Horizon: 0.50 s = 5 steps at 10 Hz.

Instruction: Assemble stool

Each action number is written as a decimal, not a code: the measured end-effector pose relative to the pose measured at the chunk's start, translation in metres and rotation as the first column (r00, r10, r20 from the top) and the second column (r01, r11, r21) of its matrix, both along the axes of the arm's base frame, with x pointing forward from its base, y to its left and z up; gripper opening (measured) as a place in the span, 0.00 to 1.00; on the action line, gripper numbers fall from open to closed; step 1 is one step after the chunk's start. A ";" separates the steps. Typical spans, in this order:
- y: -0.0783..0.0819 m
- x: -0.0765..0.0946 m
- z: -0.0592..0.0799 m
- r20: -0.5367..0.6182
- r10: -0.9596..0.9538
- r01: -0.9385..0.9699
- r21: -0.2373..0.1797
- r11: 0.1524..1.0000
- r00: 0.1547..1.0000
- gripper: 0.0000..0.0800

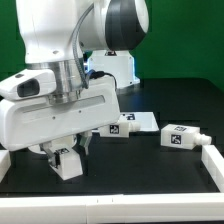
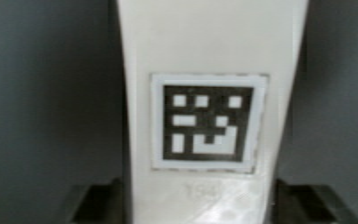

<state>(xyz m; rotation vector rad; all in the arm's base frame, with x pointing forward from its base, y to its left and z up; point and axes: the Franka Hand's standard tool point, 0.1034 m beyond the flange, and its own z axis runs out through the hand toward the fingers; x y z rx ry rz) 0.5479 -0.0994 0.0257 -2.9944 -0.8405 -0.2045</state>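
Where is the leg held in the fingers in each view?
Exterior view: the leg is low on the exterior view's left, beneath the arm.
Wrist view: the leg fills the middle, with the fingers flanking it.
Shared landmark: the leg's black-and-white tag.

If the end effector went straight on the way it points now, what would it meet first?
The end effector points down holding a stool leg, so that leg would meet the black table first; any gap left is unclear.

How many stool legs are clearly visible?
3: the held leg in the end effector, a loose leg in the middle by the white sheet, and the loose leg lying at the exterior view's right. More may be hidden behind the arm.
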 end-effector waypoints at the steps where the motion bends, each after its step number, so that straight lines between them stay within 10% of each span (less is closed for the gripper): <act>1: -0.002 -0.002 0.008 -0.009 0.003 -0.003 0.002 1.000 1.000 0.76; 5: -0.025 -0.023 0.053 -0.024 -0.028 0.028 0.003 1.000 0.999 0.81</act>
